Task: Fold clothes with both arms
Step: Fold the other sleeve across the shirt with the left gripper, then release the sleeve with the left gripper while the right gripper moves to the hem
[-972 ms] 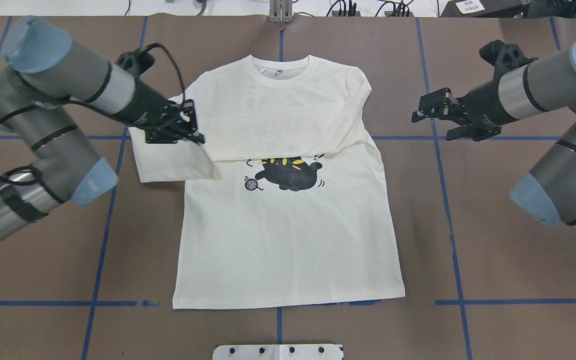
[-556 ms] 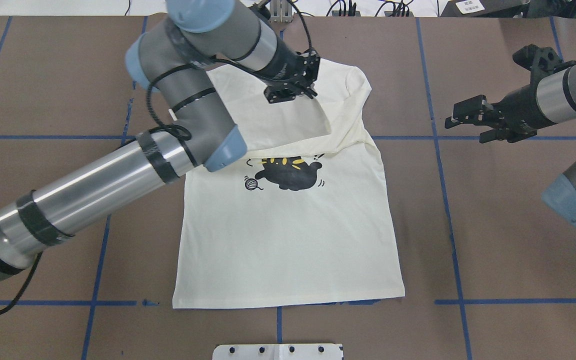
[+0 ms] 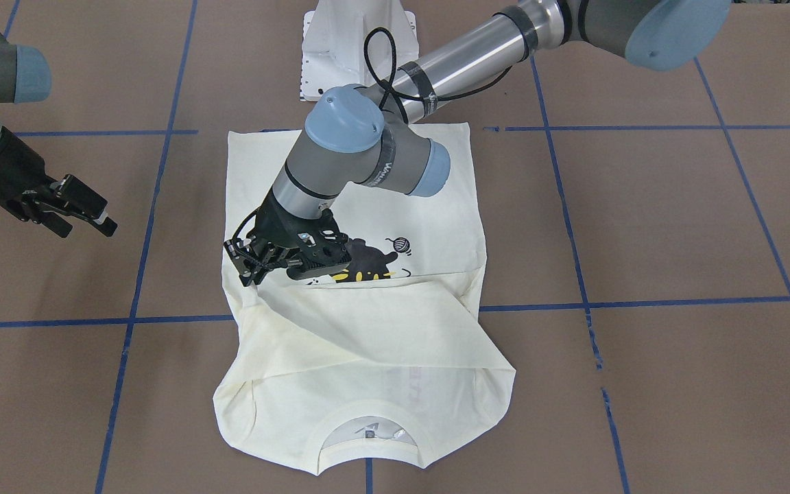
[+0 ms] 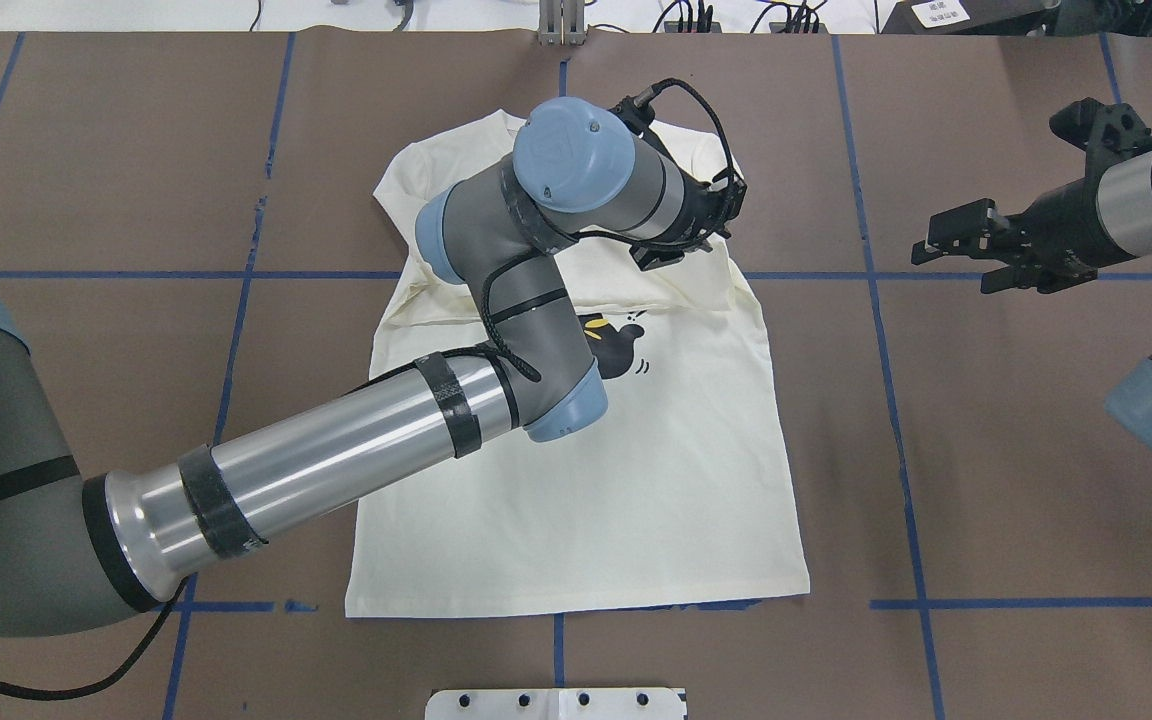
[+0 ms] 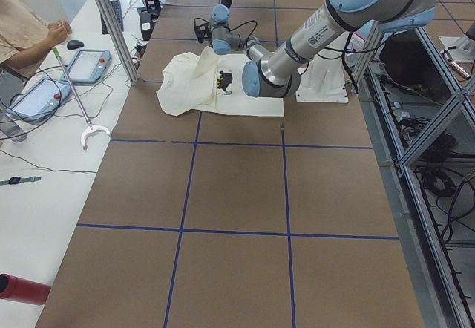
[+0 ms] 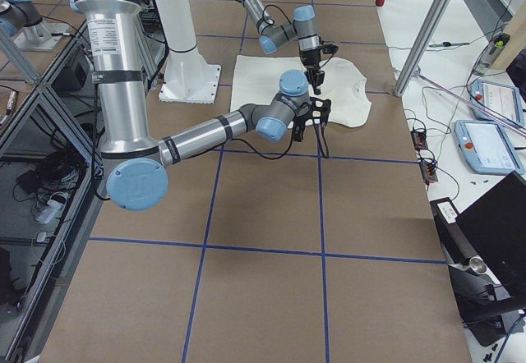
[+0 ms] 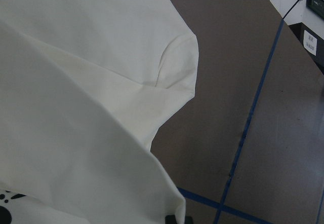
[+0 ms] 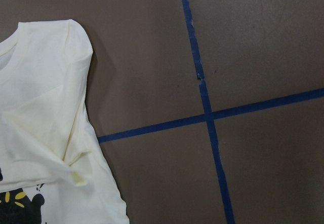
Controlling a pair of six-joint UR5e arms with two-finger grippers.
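The cream-white long-sleeved T-shirt (image 4: 586, 480) lies flat on the brown table, neck at the far side, and also shows in the front view (image 3: 367, 357). Its cat print (image 4: 621, 350) is partly covered by a folded sleeve and by my left arm. My left arm reaches across the shirt. My left gripper (image 4: 701, 235) (image 3: 247, 271) is above the shirt's right edge, just opening to let go of the end of the left sleeve, which is drawn across the chest. My right gripper (image 4: 951, 262) (image 3: 97, 213) is open and empty, off to the shirt's right above bare table.
The white pedestal base (image 3: 357, 41) stands at the near table edge behind the shirt's hem. Blue tape lines (image 4: 896, 400) grid the brown tabletop. An operator (image 5: 22, 24) sits at the side bench with tablets; a red cylinder (image 5: 22, 287) lies there.
My left arm has swung from the shirt's left side across to its right edge, taking the left sleeve over the chest. My right gripper has drawn back to the right.
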